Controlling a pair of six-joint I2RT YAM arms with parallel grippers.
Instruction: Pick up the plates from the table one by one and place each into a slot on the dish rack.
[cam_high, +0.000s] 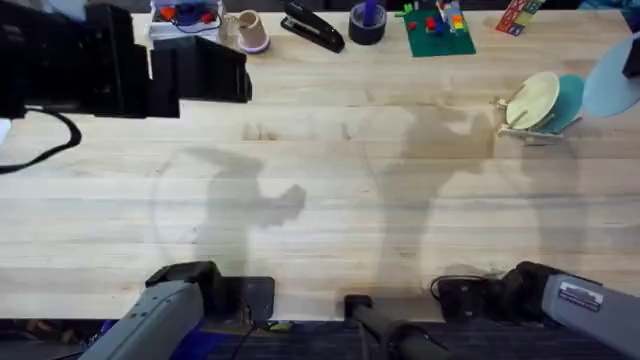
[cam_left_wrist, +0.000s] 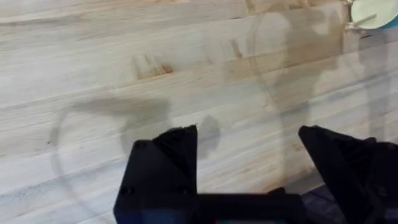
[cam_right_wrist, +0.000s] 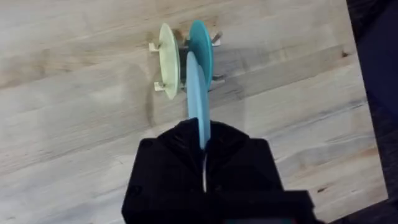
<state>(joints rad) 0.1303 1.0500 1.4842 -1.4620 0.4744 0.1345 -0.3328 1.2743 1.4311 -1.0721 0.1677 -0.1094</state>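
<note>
the right gripper holds the thin, stiff, probably slippery pale blue plate edge-on by its rim between closed jaws, above the dish rack, while the left gripper is wide open and empty.

The large light wooden butcher-block table is carrying a small pale wooden dish rack near its far right, with a black stapler, green brick baseplate and pinkish cup lying along the far edge.

Cream plate, teal plate and sky-blue plate; pale planked table; black fingers.
</note>
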